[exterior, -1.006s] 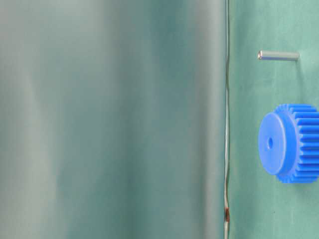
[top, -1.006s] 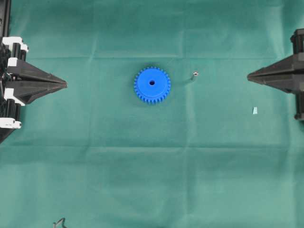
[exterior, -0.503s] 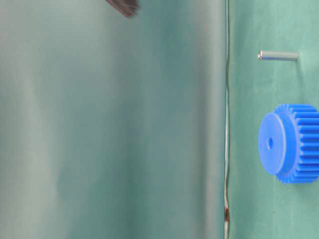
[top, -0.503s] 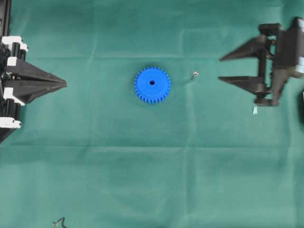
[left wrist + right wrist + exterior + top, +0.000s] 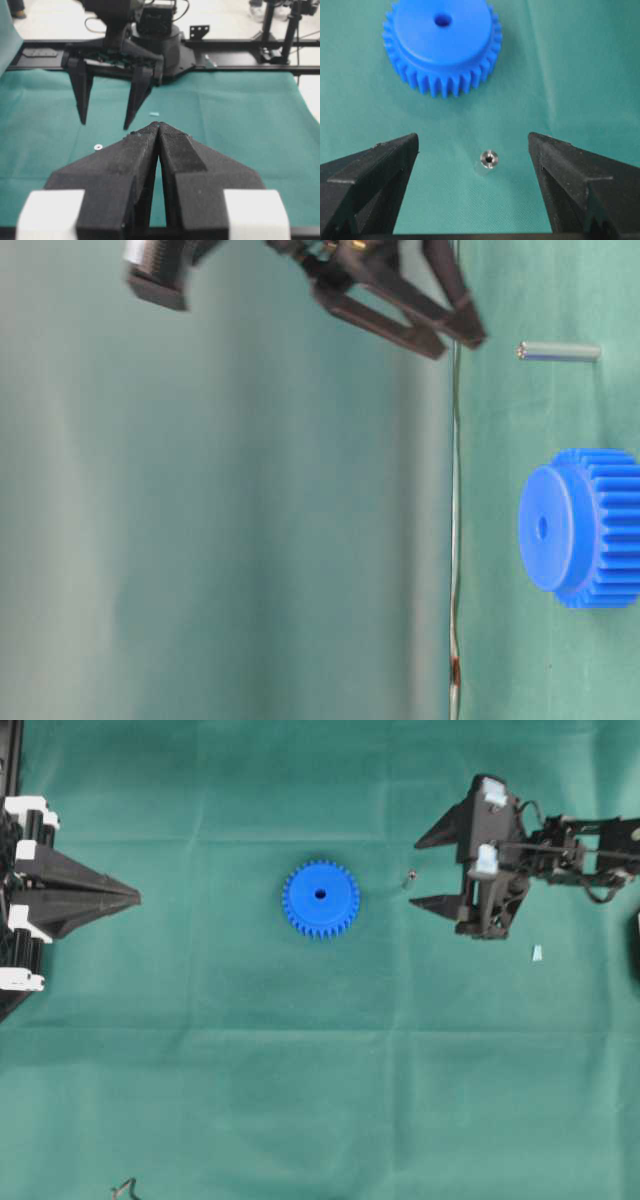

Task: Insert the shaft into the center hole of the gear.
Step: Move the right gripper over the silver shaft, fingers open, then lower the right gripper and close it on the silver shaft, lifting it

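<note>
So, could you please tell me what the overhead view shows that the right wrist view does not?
Only the overhead view shows the left gripper shut at the left edge, a pale-blue scrap and the whole right gripper. Both views show the shaft end-on, standing between the open fingers. Both show the blue gear with its center hole empty, on the green cloth.

You see matte black arms throughout. The left gripper (image 5: 135, 898) has broad, wedge-shaped black fingers with white blocks at their bases. The right gripper (image 5: 417, 874) has slimmer pointed black fingers, white blocks, and thin cables at its 3 o'clock side.
</note>
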Robot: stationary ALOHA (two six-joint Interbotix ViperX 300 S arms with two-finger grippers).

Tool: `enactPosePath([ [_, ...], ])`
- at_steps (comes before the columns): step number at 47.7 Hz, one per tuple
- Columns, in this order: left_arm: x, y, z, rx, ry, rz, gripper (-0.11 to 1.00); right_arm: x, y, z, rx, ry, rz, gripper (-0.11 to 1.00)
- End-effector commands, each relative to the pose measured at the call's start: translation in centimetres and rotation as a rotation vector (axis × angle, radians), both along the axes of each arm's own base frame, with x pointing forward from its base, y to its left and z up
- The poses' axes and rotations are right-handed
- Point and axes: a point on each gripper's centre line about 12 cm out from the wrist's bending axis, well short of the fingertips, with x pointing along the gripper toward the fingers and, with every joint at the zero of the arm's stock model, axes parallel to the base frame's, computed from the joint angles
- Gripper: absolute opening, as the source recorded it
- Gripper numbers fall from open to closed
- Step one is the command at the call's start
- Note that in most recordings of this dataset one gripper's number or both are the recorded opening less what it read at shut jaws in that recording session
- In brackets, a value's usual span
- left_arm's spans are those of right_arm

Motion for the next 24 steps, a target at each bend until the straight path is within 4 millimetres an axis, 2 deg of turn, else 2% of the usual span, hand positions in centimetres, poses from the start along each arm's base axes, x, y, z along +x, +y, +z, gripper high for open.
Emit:
enactPosePath([
  [1,0.2,-0.1,1.0,0.004,-0.022,-0.007,0.0,0.9,-0.4,0.4,-0.005,-0.036,-0.011,0.93],
  [11,0.2,-0.2,0.8,0.004,-0.006,-0.008,0.0,1.1,-0.9,-1.5,0.004,0.01,-0.023,0.93],
  [24,0.2,-0.2,0.6,0.005,0.004,-0.008,0.0,1.1,-1.5,-2.5,0.009,0.033,-0.041,0.92],
])
